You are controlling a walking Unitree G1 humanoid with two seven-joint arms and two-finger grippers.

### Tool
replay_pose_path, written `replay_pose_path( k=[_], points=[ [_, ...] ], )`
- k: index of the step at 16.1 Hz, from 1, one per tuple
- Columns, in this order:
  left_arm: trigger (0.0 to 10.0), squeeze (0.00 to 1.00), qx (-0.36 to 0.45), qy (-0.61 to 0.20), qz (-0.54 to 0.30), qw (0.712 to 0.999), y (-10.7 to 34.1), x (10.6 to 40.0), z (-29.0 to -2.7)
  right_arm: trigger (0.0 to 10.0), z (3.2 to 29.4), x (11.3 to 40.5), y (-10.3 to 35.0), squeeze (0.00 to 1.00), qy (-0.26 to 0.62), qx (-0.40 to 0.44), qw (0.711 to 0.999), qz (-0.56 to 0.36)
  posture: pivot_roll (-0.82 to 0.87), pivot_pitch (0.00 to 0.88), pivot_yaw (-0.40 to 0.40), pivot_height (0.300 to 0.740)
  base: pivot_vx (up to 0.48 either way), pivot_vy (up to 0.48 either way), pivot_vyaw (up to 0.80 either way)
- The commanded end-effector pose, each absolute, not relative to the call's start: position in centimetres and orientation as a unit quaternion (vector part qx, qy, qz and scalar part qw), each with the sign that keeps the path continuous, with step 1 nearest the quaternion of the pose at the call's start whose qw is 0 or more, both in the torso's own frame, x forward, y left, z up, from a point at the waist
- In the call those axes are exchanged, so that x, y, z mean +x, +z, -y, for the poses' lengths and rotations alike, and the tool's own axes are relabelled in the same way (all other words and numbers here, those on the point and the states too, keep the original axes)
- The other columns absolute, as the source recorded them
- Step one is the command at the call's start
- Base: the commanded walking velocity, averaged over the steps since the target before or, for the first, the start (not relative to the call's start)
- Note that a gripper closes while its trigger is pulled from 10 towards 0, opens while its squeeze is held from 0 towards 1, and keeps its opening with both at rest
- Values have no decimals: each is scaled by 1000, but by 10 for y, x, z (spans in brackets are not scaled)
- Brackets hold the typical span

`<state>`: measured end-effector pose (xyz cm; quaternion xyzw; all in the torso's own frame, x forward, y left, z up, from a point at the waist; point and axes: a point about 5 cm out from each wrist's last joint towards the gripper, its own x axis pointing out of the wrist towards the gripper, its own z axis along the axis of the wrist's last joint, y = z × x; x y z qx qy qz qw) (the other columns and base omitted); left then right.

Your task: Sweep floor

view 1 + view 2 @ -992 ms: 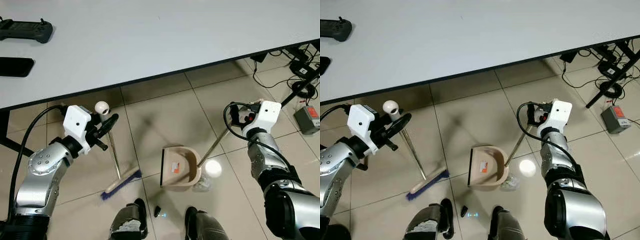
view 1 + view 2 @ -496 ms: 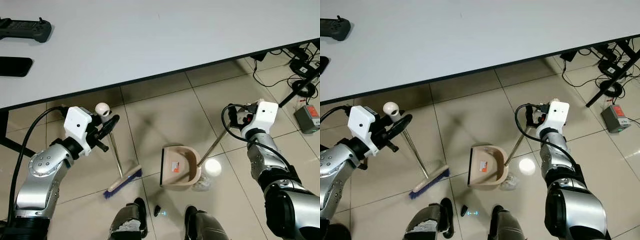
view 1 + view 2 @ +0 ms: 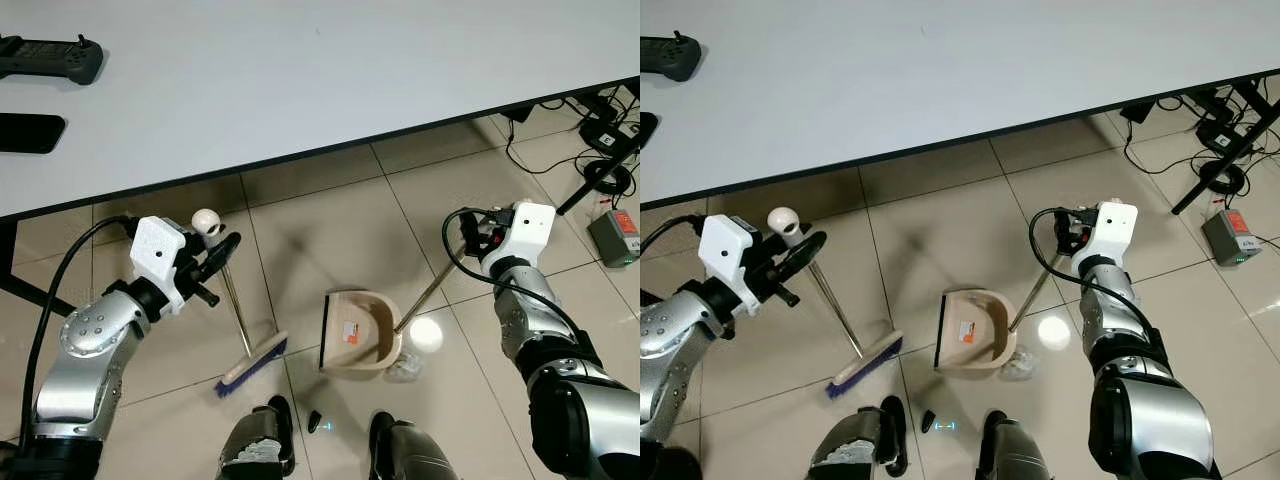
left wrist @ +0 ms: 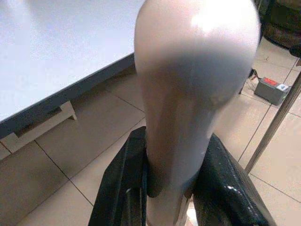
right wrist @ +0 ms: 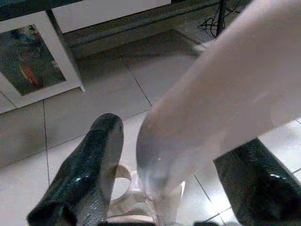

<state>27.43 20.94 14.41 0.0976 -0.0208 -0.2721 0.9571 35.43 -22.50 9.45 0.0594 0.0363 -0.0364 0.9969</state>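
My left gripper (image 3: pixel 212 252) clamps the broom (image 3: pixel 251 361); my right gripper (image 3: pixel 478 236) holds the dustpan (image 3: pixel 357 332); the black scrap (image 3: pixel 314 421) is unswept.

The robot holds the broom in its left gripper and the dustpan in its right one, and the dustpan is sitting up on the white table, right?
Not quite. The dustpan sits on the tiled floor, below the white table, as the left eye view shows. The left gripper does hold the broom, the right gripper the dustpan's handle.

No legible text or labels anywhere.
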Motion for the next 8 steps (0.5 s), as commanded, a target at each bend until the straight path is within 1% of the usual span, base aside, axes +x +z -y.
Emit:
replay_pose_path(
  k=[1,8],
  points=[
    [10000,0,95,-271,0,958,135,270,-209,0,224,350,84,0,-40,73,995,-56,133,252,5,740,0,0,0],
    [10000,0,89,-270,3,959,132,273,-205,0,218,352,87,0,-27,82,995,-51,114,224,-4,740,0,0,0]
  ],
)
